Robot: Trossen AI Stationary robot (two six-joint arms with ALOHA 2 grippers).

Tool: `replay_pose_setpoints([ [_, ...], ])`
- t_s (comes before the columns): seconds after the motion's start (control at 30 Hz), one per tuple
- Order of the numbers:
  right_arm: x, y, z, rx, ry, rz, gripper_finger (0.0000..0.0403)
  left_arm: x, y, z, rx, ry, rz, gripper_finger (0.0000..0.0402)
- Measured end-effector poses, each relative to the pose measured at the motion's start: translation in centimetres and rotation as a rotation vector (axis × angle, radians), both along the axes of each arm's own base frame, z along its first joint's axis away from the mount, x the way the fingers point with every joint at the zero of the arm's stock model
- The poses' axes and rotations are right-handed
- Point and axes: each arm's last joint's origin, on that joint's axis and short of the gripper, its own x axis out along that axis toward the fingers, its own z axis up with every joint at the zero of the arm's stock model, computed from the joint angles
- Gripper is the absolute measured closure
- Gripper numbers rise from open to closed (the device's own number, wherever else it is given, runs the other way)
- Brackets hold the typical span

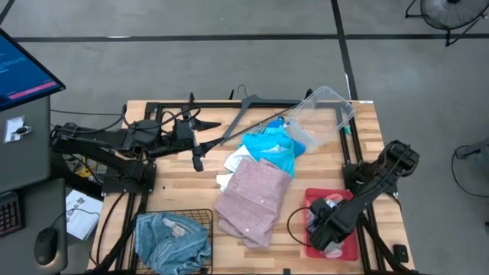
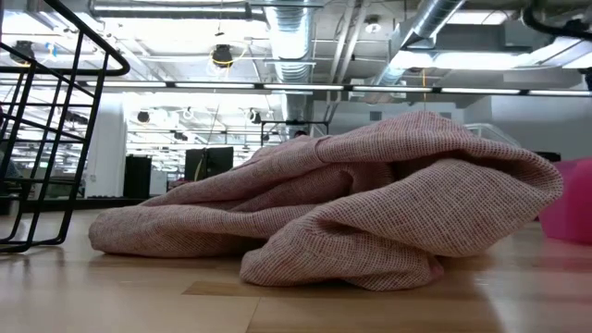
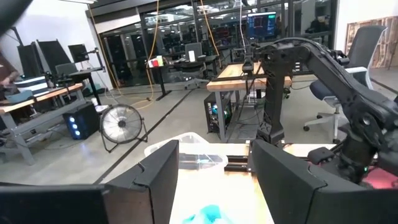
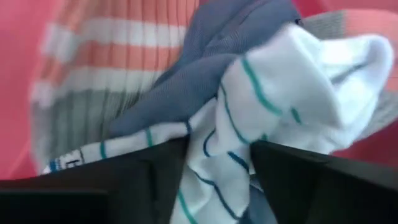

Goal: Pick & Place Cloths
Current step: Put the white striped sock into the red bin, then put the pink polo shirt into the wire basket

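The dusty pink cloth (image 1: 252, 200) (image 2: 370, 213) lies crumpled mid-table, overlapping the turquoise cloth (image 1: 271, 149) and a white cloth (image 1: 229, 169). Blue denim (image 1: 172, 243) sits in the black wire basket (image 1: 200, 218). My right gripper (image 1: 321, 233) (image 4: 217, 149) reaches down into the red bin (image 1: 312, 200), open over a white sock with teal stripes (image 4: 273, 81). That sock lies among a grey-blue sock (image 4: 205, 62) and a pink-and-grey striped sock (image 4: 93, 74). My left gripper (image 1: 197, 160) (image 3: 214, 162) hovers open over the table's left part and holds nothing. My right gripper opens its two fingers over the white teal-striped sock at a bunched fold (image 4: 214, 171). It comes at the sock from above, pointing down into the red bin. The sock lies on the other socks in the bin.
A grey clothes hanger (image 1: 248, 114) and a clear plastic tub (image 1: 325, 114) lie near the table's far edge. The wire basket (image 2: 55, 139) stands at the near left. Bare wood shows between the pink cloth and the red bin (image 2: 569, 208). A monitor (image 1: 23, 69) stands off to the left.
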Motion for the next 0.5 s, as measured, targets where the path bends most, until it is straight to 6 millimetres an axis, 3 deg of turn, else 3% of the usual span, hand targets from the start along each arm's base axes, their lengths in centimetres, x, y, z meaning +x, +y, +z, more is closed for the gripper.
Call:
replay_pose_setpoints([
  [0.23, -1.1, -2.9, 5.8, 0.128, -0.118, 0.019, 0.0141, 0.0, 0.0, 0.0, 0.001, 0.001, 0.000, 0.0215],
  [0.5, -0.7, -7.3, 11.0, 0.128, -0.542, -0.063, 0.0132, 0.0, 0.0, 0.0, -0.002, 0.001, -0.001, 0.0215],
])
